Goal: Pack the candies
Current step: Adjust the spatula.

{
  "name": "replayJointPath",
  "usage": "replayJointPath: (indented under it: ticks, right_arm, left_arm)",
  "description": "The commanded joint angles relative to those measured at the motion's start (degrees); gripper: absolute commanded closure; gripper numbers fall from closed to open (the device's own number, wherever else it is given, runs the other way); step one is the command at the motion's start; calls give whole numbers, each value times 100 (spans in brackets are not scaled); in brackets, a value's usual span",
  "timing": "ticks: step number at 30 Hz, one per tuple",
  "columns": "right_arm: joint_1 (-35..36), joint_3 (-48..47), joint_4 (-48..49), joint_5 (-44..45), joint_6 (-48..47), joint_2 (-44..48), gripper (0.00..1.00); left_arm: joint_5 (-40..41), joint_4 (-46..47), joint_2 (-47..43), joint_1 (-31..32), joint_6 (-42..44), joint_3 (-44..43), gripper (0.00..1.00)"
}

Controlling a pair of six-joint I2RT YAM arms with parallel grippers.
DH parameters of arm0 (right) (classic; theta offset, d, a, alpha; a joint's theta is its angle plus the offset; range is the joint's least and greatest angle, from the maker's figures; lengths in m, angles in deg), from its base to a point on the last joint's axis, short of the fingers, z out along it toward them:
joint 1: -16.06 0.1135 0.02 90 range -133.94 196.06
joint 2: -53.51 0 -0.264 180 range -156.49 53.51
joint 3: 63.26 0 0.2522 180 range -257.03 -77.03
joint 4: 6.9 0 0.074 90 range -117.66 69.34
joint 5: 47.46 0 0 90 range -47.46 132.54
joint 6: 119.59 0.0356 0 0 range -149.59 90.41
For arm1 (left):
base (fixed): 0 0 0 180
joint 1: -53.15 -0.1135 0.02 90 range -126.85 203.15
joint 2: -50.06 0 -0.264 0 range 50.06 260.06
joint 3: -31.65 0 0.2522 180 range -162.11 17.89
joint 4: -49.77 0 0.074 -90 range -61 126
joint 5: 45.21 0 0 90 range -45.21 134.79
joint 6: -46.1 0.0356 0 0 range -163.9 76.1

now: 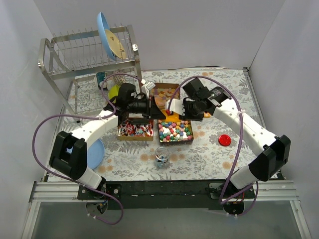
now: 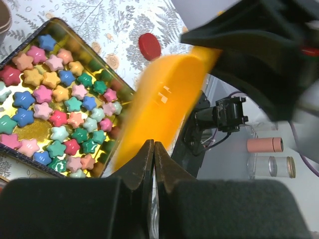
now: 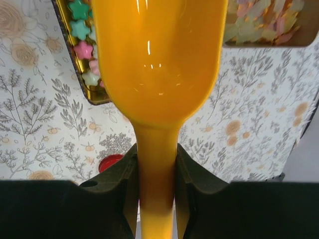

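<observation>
My right gripper (image 3: 155, 167) clamps the scoop (image 3: 157, 59) handle; my left gripper (image 2: 153, 149), pinched empty mid-frame, may knock it, scattering candies (image 2: 50, 99).

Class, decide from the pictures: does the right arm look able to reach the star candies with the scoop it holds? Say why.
Probably yes. The right gripper is shut on the orange scoop, whose bowl hangs close by the uncovered star candies. The shut left gripper hovers close alongside and may crowd it.
</observation>
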Motion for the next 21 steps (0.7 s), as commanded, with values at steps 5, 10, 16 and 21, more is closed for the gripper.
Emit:
replayJointPath:
  ticks: [5, 10, 16, 21]
  right_arm:
    - [283, -1260, -419, -998, 115, 94, 99]
    - [283, -1025, -411, -604, 10, 120, 99]
    - [274, -234, -306, 372, -789, 191, 99]
    - [230, -286, -516, 1100, -1412, -160, 99]
  left_arm:
    - [208, 61, 317, -57, 114, -176, 100]
    - [339, -44, 142, -153, 105, -123, 100]
    - [1436, -642, -754, -224, 395, 235, 100]
    - [2079, -1195, -1037, -224, 395, 772, 100]
